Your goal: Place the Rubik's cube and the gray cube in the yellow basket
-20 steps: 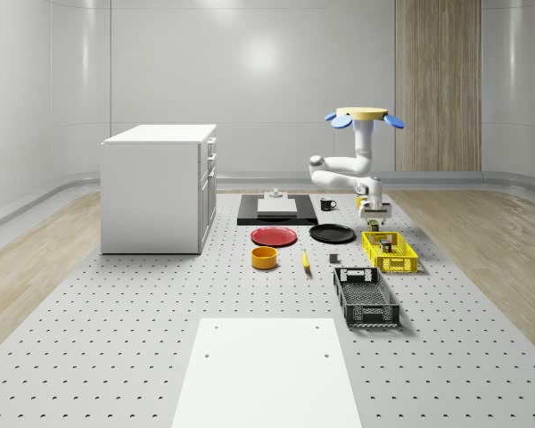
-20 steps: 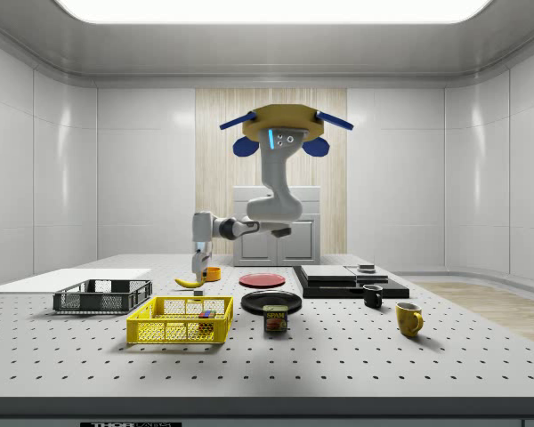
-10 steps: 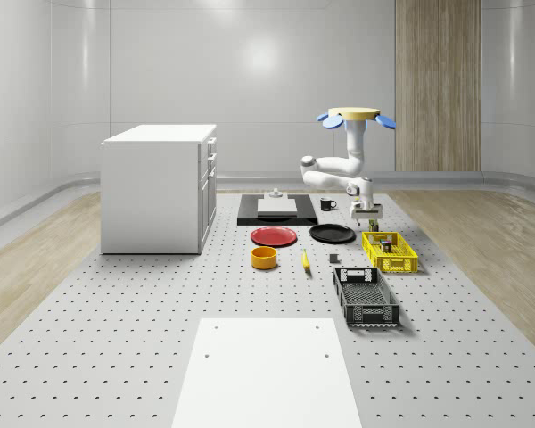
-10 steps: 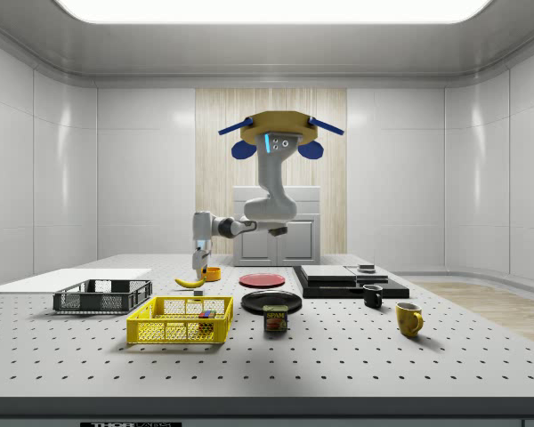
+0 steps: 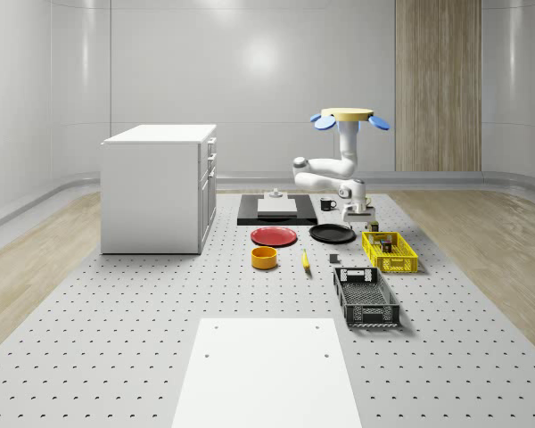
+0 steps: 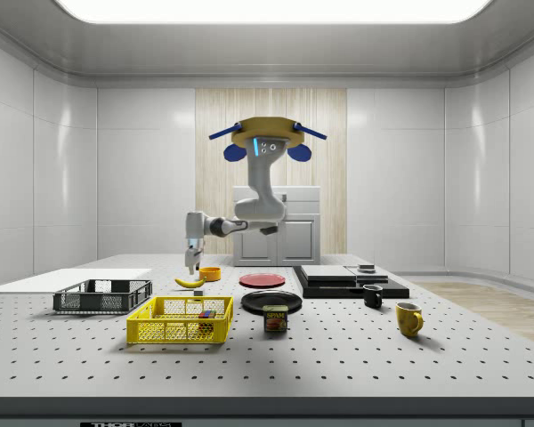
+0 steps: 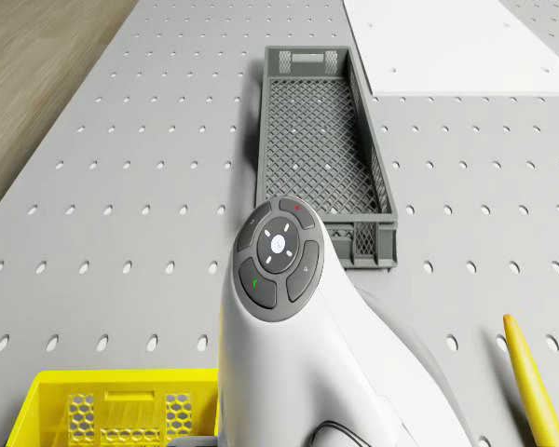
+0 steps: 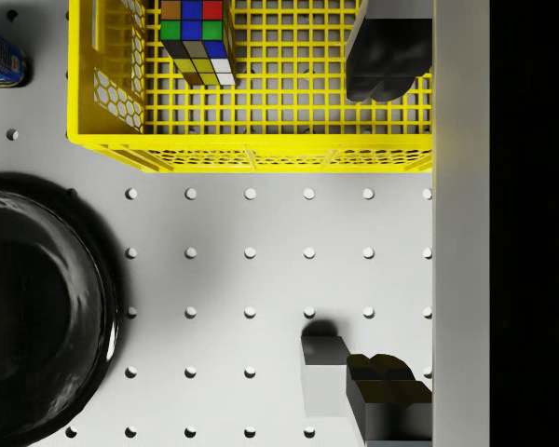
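Nearest in the whole-scene view, past the black crate (image 5: pixel 366 299), the gray cube (image 5: pixel 333 259) sits on the surface (image 5: pixel 160 303), outside the yellow basket (image 5: pixel 390 251) to that view's left. It remains to be collected. The Rubik's cube (image 8: pixel 197 39) already lies inside the basket. The gripper (image 8: pixel 380 228) hangs empty, fingers (image 8: pixel 387 410) apart, over the table beside the basket, likely readied for the gray cube. Farther back, the drone (image 5: pixel 349 117) hovers above the black plate (image 5: pixel 332 234).
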